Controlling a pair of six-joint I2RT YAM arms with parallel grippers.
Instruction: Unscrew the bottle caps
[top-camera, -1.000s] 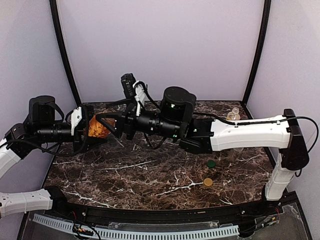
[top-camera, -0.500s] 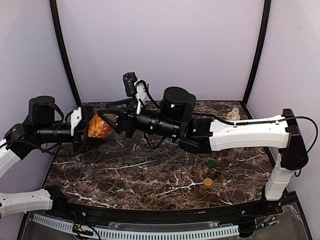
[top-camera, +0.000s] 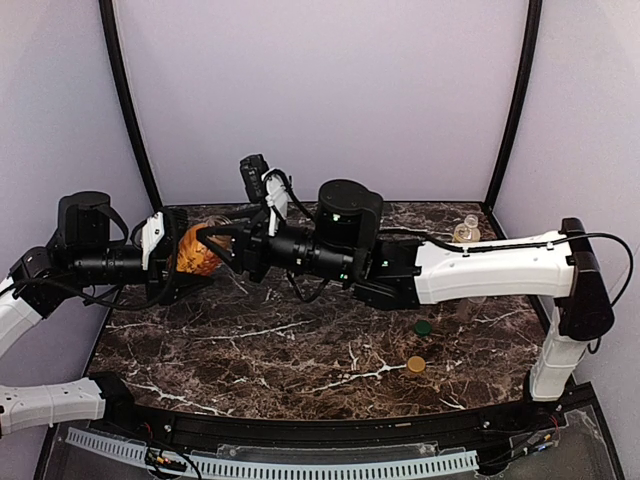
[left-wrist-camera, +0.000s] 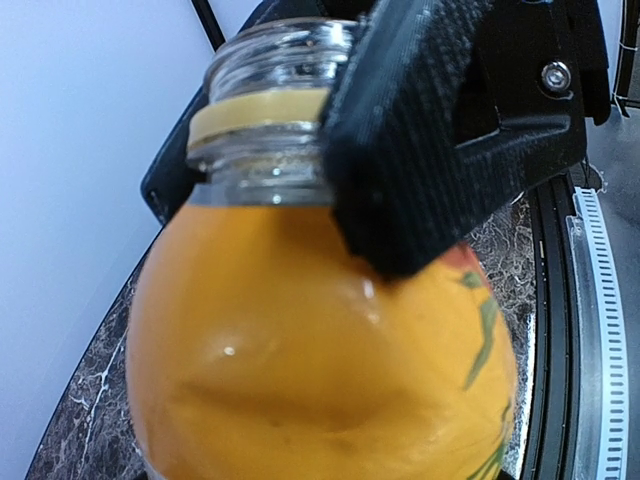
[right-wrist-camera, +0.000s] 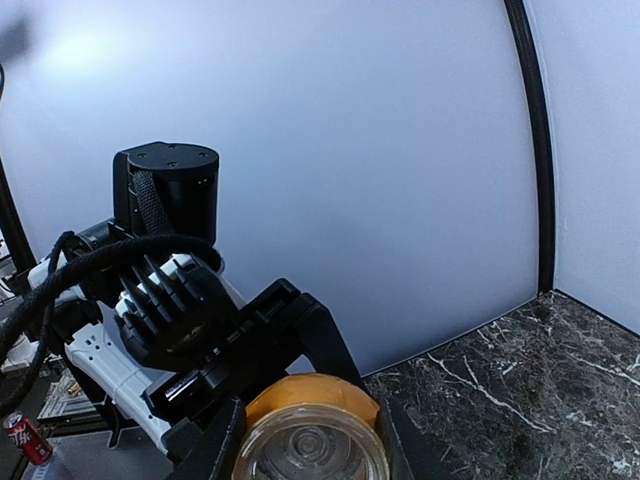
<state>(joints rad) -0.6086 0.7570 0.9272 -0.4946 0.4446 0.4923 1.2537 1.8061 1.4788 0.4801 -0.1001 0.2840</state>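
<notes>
Two bottles here: squat orange plastic bottle, small clear bottle. Two loose round caps: dark green cap, gold-orange cap.

No legible txt, brands, nos; orange bottle label print unreadable.

The neck of the orange bottle fills the gap between the jaws of the right gripper. Beyond them the left gripper, clamped on its body, blocks the way. Behind the right jaws lies open marble table, then the dark green cap and gold-orange cap.
</notes>
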